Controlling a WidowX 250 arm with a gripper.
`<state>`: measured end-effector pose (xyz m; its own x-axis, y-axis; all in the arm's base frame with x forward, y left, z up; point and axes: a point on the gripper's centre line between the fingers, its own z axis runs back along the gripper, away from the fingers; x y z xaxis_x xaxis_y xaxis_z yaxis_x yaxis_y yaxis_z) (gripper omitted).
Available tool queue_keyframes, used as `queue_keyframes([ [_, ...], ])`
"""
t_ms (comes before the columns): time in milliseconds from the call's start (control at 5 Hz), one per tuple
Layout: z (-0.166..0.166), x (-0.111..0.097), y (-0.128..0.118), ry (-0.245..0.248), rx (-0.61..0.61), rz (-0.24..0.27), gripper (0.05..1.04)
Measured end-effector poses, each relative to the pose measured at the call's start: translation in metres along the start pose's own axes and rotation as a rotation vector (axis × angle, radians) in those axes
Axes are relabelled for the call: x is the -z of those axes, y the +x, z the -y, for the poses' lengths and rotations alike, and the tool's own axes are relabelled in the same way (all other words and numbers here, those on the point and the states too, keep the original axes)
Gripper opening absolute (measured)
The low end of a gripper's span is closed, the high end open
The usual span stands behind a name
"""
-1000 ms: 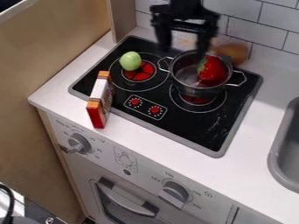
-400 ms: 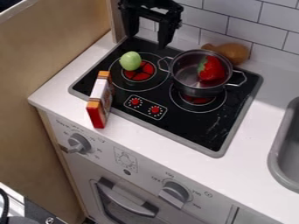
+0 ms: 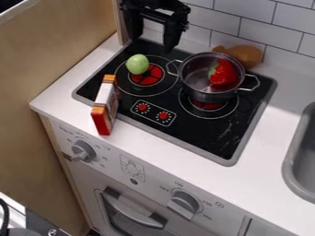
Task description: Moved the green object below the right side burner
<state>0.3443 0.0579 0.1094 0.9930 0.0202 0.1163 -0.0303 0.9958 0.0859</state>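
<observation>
The black gripper (image 3: 150, 45) hangs over the back left edge of the stove, its two fingers spread wide with nothing between them. Just in front of it and a little lower in the view, a round green object (image 3: 137, 64) rests on the left burner (image 3: 148, 79), toward the burner's back left. The right side burner (image 3: 208, 105) lies under a metal pot (image 3: 208, 95), which covers most of it.
Inside the pot is a red object (image 3: 224, 73) with a green part. A brown item (image 3: 245, 56) lies behind the pot by the tiled wall. A red and white box (image 3: 106, 106) stands at the stove's left front edge. The sink (image 3: 298, 154) is far right.
The gripper has moved left from above the pot to the back left of the stove, shifting only slightly since the more recent earlier frame. The green object, pot and box have stayed put.
</observation>
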Motion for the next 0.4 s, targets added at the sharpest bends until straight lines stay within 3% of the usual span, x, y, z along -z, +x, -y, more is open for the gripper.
queue_keyframes([
  [400,-0.0008,0.0017,0.0000,0.003,0.002,0.006,0.993],
])
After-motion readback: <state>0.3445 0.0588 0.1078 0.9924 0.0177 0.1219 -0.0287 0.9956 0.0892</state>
